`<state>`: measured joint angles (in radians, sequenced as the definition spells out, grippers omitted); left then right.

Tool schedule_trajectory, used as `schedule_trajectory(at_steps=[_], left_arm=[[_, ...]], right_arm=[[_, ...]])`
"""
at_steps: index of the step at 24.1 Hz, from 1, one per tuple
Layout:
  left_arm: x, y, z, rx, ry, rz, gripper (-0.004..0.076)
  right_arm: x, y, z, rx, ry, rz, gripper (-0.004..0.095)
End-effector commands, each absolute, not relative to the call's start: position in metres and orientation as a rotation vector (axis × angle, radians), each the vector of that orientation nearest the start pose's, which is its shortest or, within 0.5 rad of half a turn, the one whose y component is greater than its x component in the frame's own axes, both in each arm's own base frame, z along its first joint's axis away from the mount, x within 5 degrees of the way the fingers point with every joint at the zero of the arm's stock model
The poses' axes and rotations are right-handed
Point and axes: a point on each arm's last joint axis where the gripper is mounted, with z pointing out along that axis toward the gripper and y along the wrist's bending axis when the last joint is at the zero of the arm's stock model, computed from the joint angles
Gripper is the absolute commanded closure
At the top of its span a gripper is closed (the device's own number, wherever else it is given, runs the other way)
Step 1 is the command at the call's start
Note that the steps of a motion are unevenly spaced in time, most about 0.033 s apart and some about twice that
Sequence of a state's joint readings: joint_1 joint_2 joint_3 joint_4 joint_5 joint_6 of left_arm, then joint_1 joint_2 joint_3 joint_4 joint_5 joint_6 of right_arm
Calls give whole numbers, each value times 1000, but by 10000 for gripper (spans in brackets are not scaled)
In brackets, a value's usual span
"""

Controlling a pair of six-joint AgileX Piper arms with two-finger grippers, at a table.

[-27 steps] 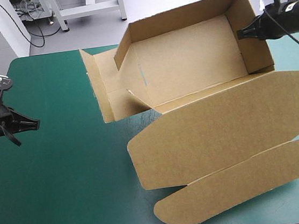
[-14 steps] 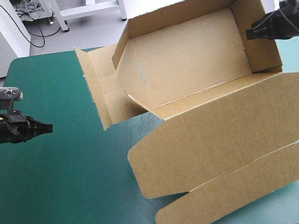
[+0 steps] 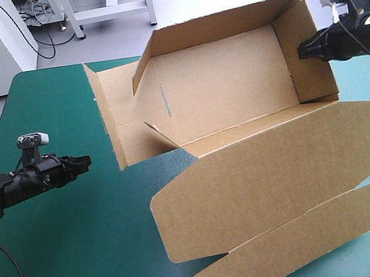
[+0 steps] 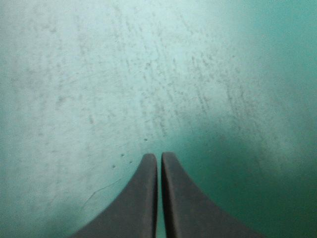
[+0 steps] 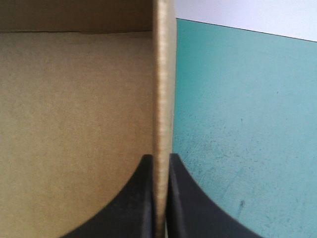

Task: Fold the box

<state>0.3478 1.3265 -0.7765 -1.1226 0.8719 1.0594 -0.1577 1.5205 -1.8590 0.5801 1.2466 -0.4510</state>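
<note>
High view is bright and even, lit from overhead: the box's floor is bright, its back and right walls shaded, with only soft dark shadows on the teal-green cover under the flap toward the table's left edge and along the lid's near-left edge. Left wrist view has a broad pale glare over the cover with scuffs showing in it, dropping to dark shade ahead and to one side of the left gripper. Right wrist view: the box wall's edge catches the light, its inner face is dimmer, the cover beside it has a pale sheen
</note>
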Motion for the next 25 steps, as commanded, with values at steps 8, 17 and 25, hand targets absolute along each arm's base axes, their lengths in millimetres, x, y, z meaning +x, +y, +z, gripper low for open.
schedule_trajectory(at_steps=[8,17,25], left_arm=[[251,3,290,119,1960,-1110,426],[248,-22,312,237,1809,-1339,60],[255,-44,351,364,1751,-1387,60]], right_arm=[[288,7,502,-354,2072,475,928],[288,7,502,-358,2070,479,927],[289,9,501,-386,2073,455,927]])
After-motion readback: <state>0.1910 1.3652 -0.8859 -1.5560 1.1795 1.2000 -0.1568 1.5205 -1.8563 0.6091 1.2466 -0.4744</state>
